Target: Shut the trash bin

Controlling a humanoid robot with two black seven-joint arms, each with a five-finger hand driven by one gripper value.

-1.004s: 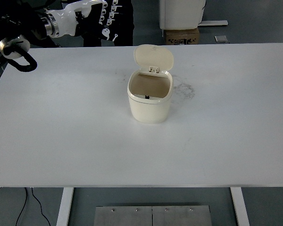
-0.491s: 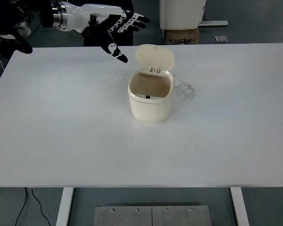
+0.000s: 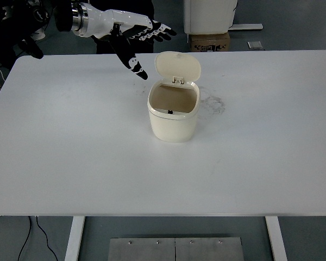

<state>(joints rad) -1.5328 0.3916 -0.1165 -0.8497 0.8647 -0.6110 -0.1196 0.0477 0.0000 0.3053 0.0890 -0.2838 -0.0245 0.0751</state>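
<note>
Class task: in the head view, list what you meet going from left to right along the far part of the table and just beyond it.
Left hand → bin lid → cardboard box on the floor behind the table.

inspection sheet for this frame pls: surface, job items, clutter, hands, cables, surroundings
Surface: white table, faint grey smudges right of the bin.
Job's things: cream trash bin near table centre, lid upright and open, hinged at the far side.
Clutter: nothing seen.
Hands: left hand open, fingers spread, in the air left of the lid, not touching it; right hand not in view.
Cables: black cable under the table, near left.
Surroundings: cardboard box on the floor beyond the table.
</note>
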